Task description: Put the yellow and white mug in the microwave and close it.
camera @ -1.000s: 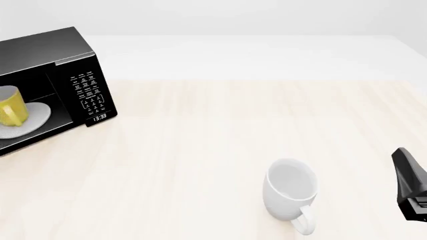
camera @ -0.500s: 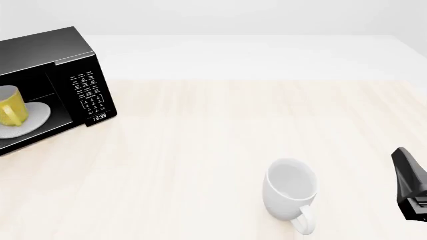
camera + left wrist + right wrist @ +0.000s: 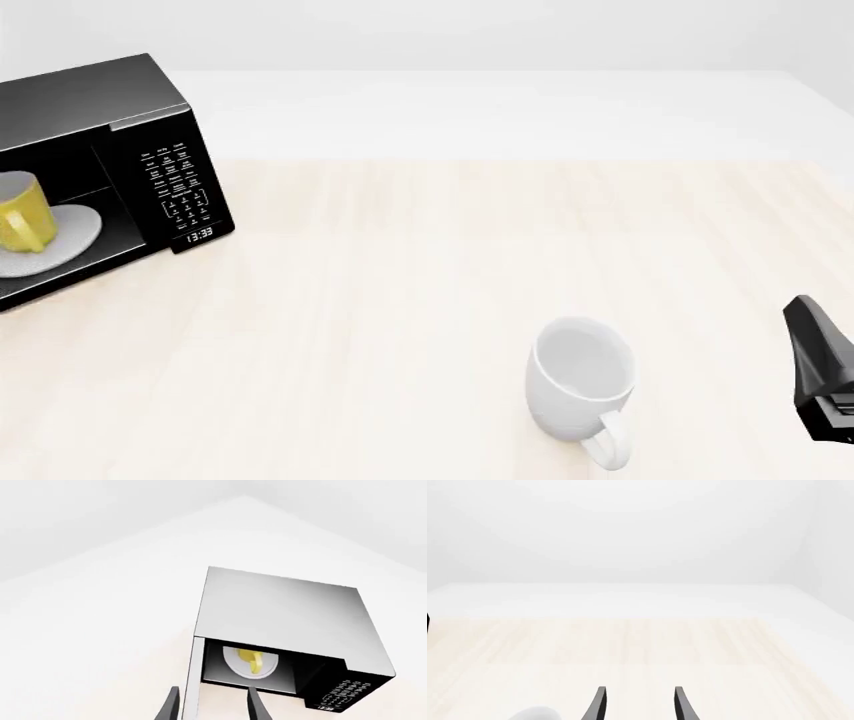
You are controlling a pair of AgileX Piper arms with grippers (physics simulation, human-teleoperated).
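Biggest thing first: the table [image 3: 441,270] carries the microwave [image 3: 100,130] at far left, cut off by the front view's left edge, so I can't see its door there at all. Its cavity is open, and the yellow and white mug [image 3: 24,212] already sits on the turntable plate [image 3: 74,232] inside, so by my read step 1 is done and closing the door is what's left. In the left wrist view the door [image 3: 191,680] shows only as a thin edge-on slab, swung out, w/ the left gripper [image 3: 212,706] straddling it, fingers parted, nothing held, and I can't tell whether either finger touches it. Next move, I'd judge, needs a sideways push on that panel to swing it shut. The white mug [image 3: 582,385] stands near centre-right, not part of this. The right gripper [image 3: 639,704] is parted and empty over bare table; front view catches only a bit of the right arm at the right edge.
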